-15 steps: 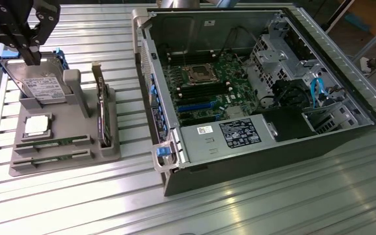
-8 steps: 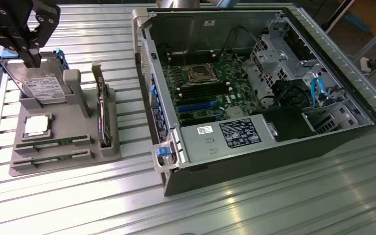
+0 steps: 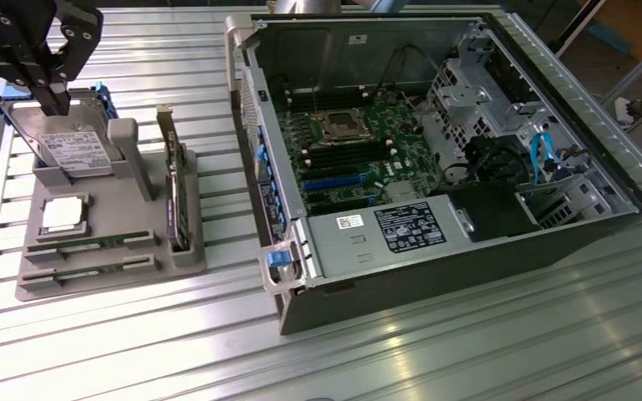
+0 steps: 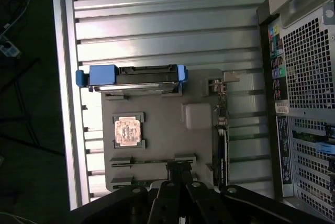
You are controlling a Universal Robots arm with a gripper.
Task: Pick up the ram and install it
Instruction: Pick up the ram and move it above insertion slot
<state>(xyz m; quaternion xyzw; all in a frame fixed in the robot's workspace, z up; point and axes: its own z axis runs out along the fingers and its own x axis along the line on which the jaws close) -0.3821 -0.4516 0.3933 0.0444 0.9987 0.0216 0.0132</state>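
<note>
The gripper (image 3: pixel 53 100), shut and empty, hangs by the hard drive (image 3: pixel 70 144) in the exterior view. The ram (image 3: pixel 87 244) sits unlifted in the tray (image 3: pixel 131 277) on the bench (image 3: pixel 466 351), and the motherboard (image 3: pixel 349 154) waits. The wrist view puts the gripper (image 4: pixel 179 174) over the ram (image 4: pixel 141 164) and shows the case's rear grille (image 4: pixel 309 62).

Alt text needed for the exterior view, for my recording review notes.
The arm's shut tool hangs above a grey parts tray at the exterior view's left, which holds a hard drive, a processor chip, an expansion card and two ram sticks. An open computer case with its motherboard exposed lies to the exterior view's right.
</note>
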